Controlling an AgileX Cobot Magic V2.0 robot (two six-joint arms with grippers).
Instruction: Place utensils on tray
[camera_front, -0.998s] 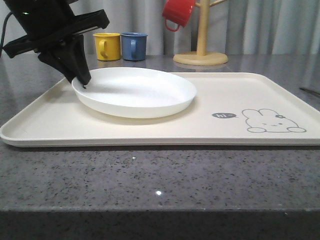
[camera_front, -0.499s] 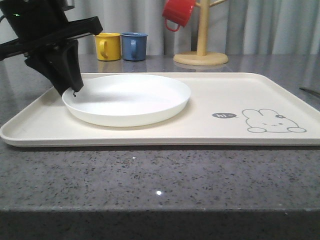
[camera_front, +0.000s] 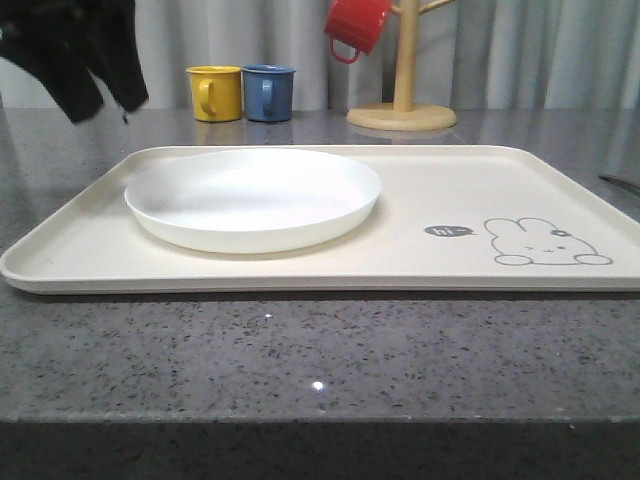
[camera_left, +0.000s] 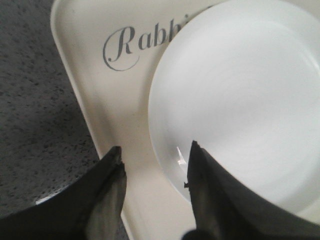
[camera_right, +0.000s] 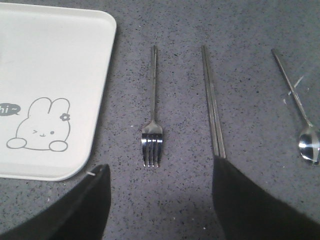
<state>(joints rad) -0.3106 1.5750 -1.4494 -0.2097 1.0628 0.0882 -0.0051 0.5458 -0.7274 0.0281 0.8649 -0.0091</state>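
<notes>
**One plate on the tray, three utensils beside it**

One round white plate (camera_front: 254, 196) lay on the left half of the cream, rabbit-printed tray (camera_front: 480, 180). One silver fork (camera_right: 152, 131), one pair of flat chopsticks (camera_right: 212, 102) and one spoon (camera_right: 298, 110) lay on the grey table (camera_right: 175, 190), side by side, right of the tray. The left gripper (camera_left: 155, 167) hung above the plate's edge, fingers apart and empty. The right gripper (camera_right: 160, 192) hovered over the fork, fingers apart.
</notes>
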